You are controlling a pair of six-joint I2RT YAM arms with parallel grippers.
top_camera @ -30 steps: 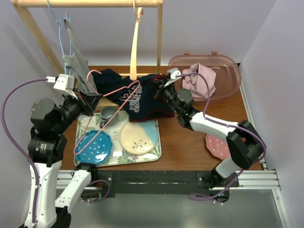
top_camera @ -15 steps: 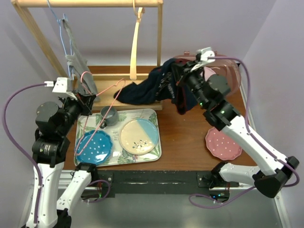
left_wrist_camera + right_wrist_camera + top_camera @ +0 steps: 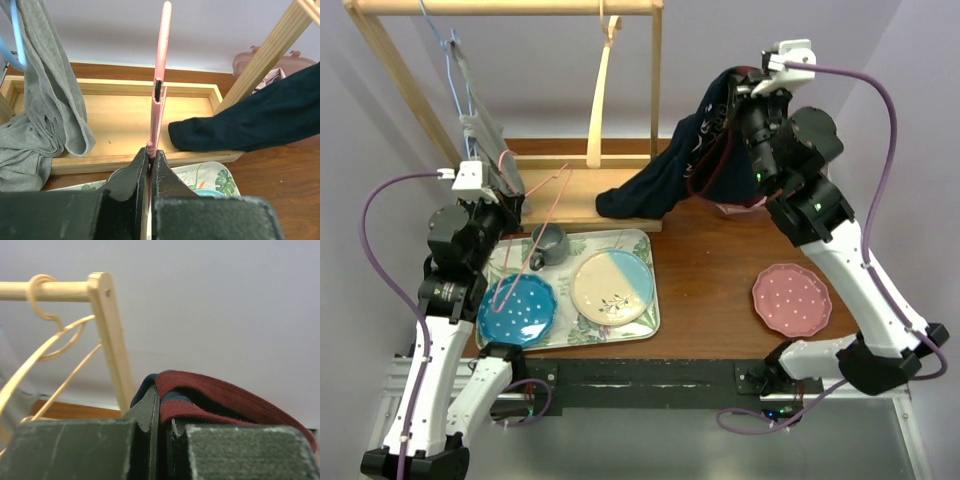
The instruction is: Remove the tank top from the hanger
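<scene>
Since the last frame my right hand (image 3: 738,88) has swung up toward 1 o'clock, clenched on the navy tank top (image 3: 660,185), its tail trailing to 12. Meanwhile my left hand (image 3: 503,200) pinches the pink hanger (image 3: 542,215) at 10; it looks free of cloth. On the surface (image 3: 710,290), tray (image 3: 654,295) fills 7, pink plate (image 3: 790,300) at 4.

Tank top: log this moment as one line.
left gripper: shut on pink hanger | right gripper: shut on tank top, up high | tank top: off hanger, tail over rack base

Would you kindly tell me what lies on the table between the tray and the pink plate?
Nothing: the top view shows bare brown table between the tray and the pink plate.
</scene>
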